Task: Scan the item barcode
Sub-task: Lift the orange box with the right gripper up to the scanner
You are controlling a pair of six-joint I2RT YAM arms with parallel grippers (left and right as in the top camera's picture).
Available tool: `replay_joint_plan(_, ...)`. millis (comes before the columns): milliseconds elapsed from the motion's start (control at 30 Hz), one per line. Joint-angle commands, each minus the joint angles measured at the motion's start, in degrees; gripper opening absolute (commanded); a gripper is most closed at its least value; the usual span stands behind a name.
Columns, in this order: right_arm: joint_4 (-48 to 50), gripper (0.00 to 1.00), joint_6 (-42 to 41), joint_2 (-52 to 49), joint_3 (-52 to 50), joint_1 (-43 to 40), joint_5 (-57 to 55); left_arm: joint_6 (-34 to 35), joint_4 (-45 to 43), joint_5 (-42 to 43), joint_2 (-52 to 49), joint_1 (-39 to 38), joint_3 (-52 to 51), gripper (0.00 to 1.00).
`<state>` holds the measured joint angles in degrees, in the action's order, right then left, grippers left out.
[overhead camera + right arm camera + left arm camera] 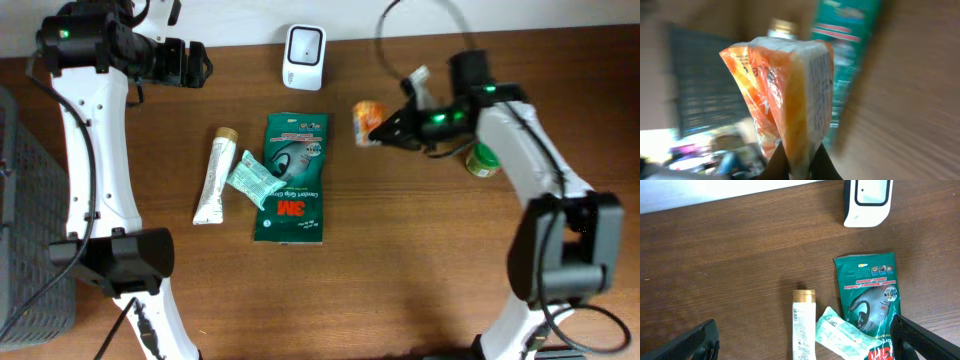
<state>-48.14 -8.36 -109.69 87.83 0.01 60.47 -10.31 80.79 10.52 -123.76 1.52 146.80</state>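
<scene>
Right jaws clenched on orange packet (368,122), nr white scanner (304,57), to its right. Left jaws fully released, empty, at worktop (420,260) back-left. Green pack (290,175) & tube (213,178) lie btwn arms.

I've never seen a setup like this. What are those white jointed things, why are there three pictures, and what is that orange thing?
They are two robot arms, the left arm and the right arm, at a wooden table. One picture looks down from above; the other two come from a camera on each wrist. On the table lie a white device with a dark window, probably the barcode scanner, a green 3M pack, a white tube and a small pale sachet overlapping the pack. The right gripper is shut on an orange packet, which fills its blurred wrist view. The left gripper is open and holds nothing.
</scene>
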Motion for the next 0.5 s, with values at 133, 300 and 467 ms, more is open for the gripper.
replay_joint_plan(133, -0.5, 0.04, -6.4, 2.4, 0.0, -3.4, 28.5, -0.5, -0.1, 0.6, 1.0, -0.1, 0.7, 0.99)
replay_joint_plan(300, -2.2, 0.04, -7.2, 7.6, 0.0, -3.4, 28.5, -0.5, -0.1, 0.6, 1.0, 0.1, 0.7, 0.99)
replay_joint_plan(467, -0.7, 0.04, -7.0, 13.5, 0.0, -3.4, 25.2, -0.5, -0.1, 0.6, 1.0, 0.2, 0.7, 0.99)
